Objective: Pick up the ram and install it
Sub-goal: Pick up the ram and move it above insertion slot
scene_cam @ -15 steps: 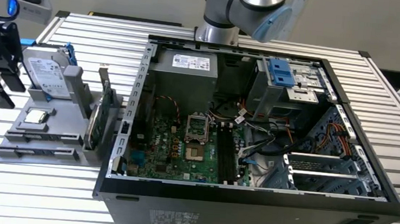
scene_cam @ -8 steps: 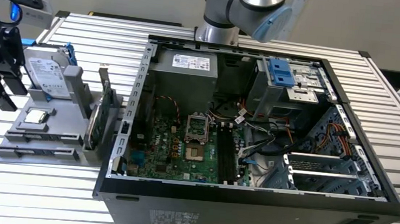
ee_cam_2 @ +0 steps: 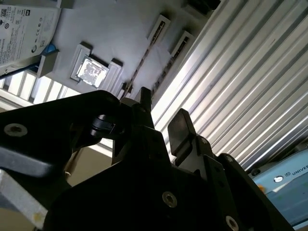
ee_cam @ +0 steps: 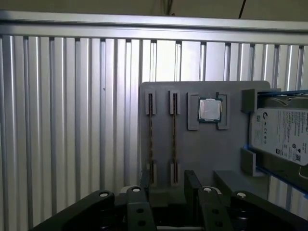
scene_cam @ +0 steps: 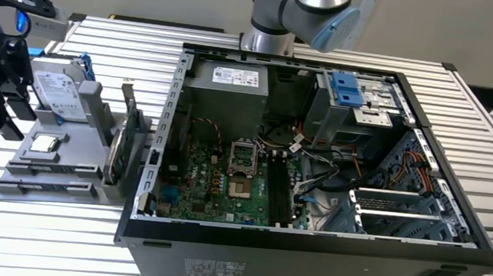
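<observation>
In the exterior view, a big open computer case lies on the ribbed metal surface. The robot arm comes up at twelve o'clock. A gray holder sits beside the case, at about eight o'clock. On it are a silver hard drive, a small square chip and a green card standing up. The black tool hangs over the holder at nine o'clock.

In the first wrist view, the ram is a very thin stick standing on its edge in a slot of the holder, just beside the chip. A twin stick stands in the next slot. The hard drive is on the far side of the chip. The tool is open and holds nothing. Its fingers are near one end of the slots.

In the second wrist view, the tool has a gap between its two fingers. One fingertip is near the end of the ram. The chip is just beside the ram.
</observation>
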Available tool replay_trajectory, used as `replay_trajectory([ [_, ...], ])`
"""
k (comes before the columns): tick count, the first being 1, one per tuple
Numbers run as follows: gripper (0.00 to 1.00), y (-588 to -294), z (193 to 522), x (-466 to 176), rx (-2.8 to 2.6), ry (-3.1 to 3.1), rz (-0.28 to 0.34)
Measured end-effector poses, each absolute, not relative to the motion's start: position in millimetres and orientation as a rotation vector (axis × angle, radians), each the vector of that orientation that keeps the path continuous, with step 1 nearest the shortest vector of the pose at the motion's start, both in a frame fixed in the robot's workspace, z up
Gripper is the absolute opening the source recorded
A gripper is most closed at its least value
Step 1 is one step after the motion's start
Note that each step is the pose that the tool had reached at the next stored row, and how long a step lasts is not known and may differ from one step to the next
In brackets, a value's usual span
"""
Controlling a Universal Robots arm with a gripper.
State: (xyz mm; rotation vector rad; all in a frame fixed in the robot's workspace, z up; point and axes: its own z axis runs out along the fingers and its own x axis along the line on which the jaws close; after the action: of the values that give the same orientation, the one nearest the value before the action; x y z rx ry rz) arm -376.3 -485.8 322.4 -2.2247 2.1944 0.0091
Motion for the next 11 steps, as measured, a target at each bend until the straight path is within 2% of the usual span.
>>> replay_trajectory([
  [11, 1.00, -485.8, 313.8, -376.3, -2.224, 2.194, 0.008],
])
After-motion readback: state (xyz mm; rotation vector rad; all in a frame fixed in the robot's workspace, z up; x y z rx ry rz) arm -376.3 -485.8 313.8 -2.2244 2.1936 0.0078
